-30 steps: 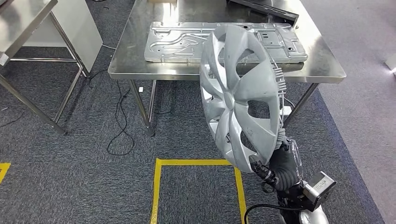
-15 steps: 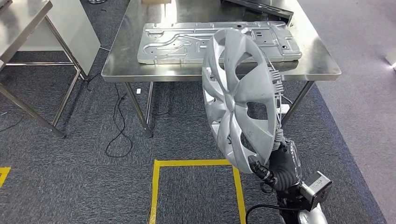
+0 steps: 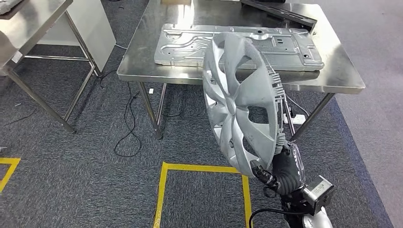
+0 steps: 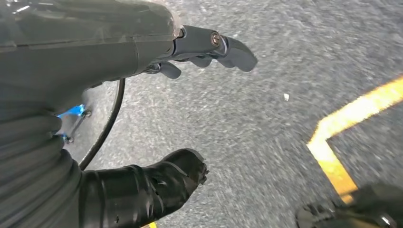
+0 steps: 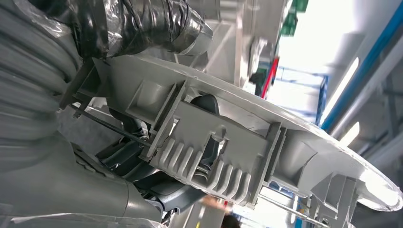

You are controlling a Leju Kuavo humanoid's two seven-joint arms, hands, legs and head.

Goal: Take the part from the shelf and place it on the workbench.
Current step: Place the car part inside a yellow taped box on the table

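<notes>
A silver wheel cover [image 3: 240,99] stands upright on edge in the head view, its spoked face turned left. My right hand [image 3: 285,167] grips its lower rim from below. In the right wrist view the cover's ribbed back side [image 5: 223,156] lies against my hand [image 5: 71,142], thumb over the rim. The cover hangs in front of the steel workbench [image 3: 142,61], over the carpet. My left hand [image 4: 157,118] hangs over the grey carpet, thumb and fingers apart, holding nothing.
A large flat stamped metal panel [image 3: 190,42] lies across the workbench, with a dark bar [image 3: 280,12] behind it. A second steel table [image 3: 33,28] stands at the left. Cables [image 3: 128,118] trail beneath. A yellow tape square [image 3: 164,190] marks the carpet.
The whole view has shifted: the workbench now sits further right and lower in the picture, so the camera moved. The wheel cover stays gripped in my right hand, tilted slightly more.
</notes>
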